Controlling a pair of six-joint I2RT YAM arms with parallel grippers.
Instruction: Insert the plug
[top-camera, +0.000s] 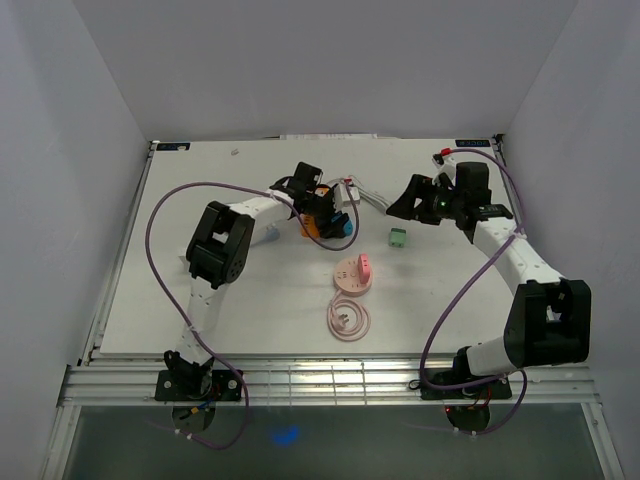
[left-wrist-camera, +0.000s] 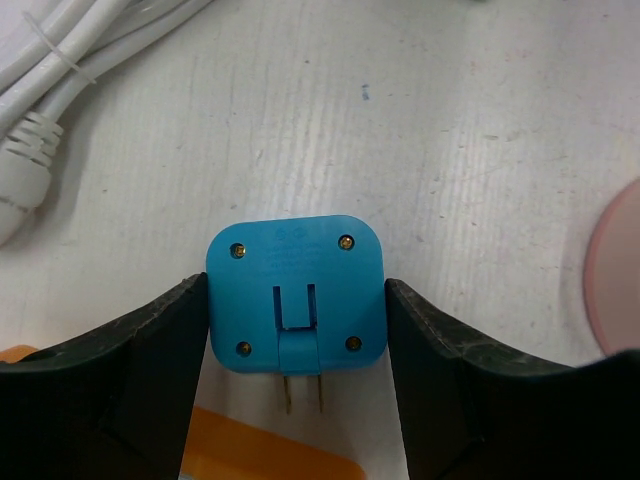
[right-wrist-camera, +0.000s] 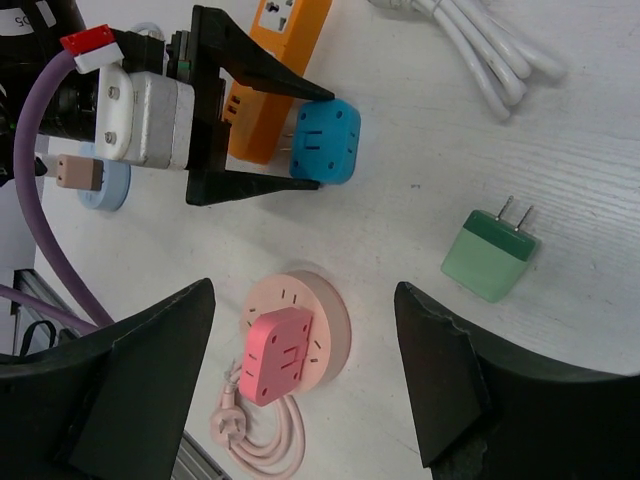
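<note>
Left gripper (left-wrist-camera: 296, 300): jaws closed against both sides of the blue plug (right-wrist-camera: 325, 140).
Blue plug: near the middle of the table (top-camera: 260, 300), prongs toward the orange power strip (right-wrist-camera: 280, 60) just beside it.
Right gripper (right-wrist-camera: 303, 292): jaws wide apart, empty, far right.

I saw the blue plug (left-wrist-camera: 296, 285) was matt plastic with dull metal prongs (left-wrist-camera: 288, 392); the table (left-wrist-camera: 480, 150) looked faintly ribbed, the left gripper's fingers (left-wrist-camera: 120, 380) grainy.
</note>
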